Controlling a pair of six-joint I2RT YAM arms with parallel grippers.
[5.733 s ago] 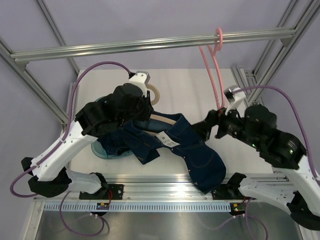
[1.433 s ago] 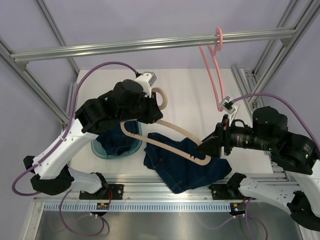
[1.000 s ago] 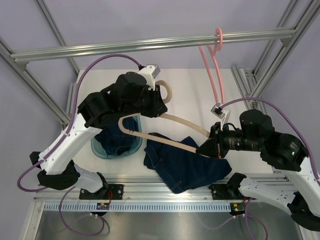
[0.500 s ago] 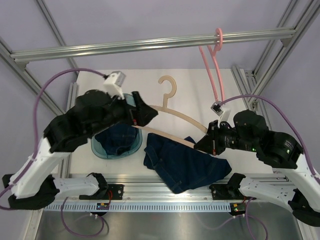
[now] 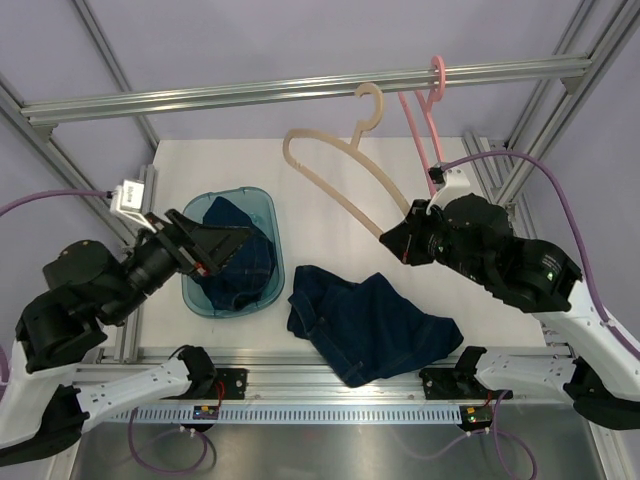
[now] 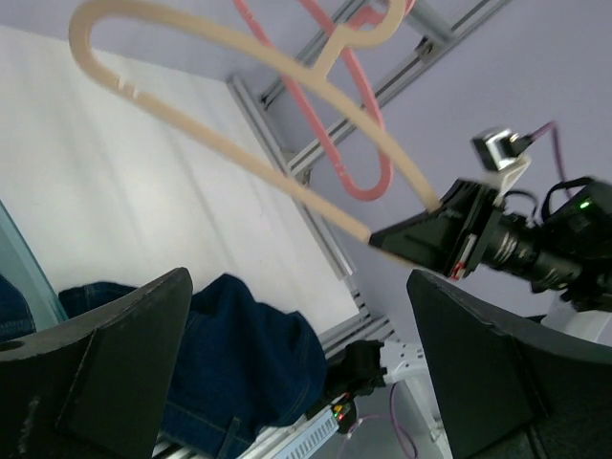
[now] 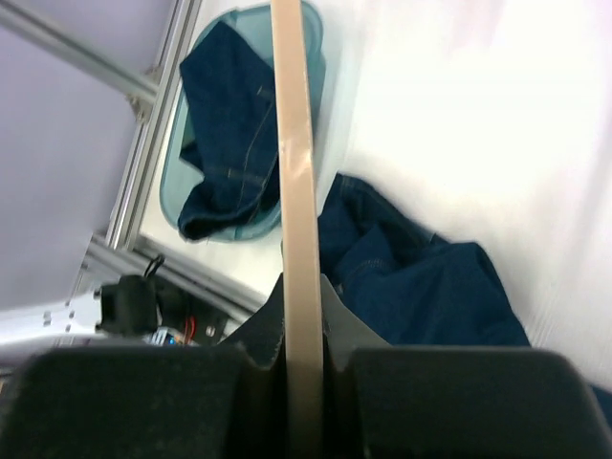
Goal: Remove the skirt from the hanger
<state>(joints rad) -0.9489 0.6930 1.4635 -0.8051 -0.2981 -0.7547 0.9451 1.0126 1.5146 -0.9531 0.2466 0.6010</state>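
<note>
Two changes: left gripper (image 5: 226, 243) has released, wide and empty; right gripper (image 5: 401, 243) clamps hanger (image 5: 338, 188).

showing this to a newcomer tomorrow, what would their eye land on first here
A bare beige hanger, pinched at one end by the right gripper, slants up toward the rail. Below it, the skirt lies crumpled on the table near the front edge. At left, the left gripper is wide open beside a basin with more denim in it.
</note>
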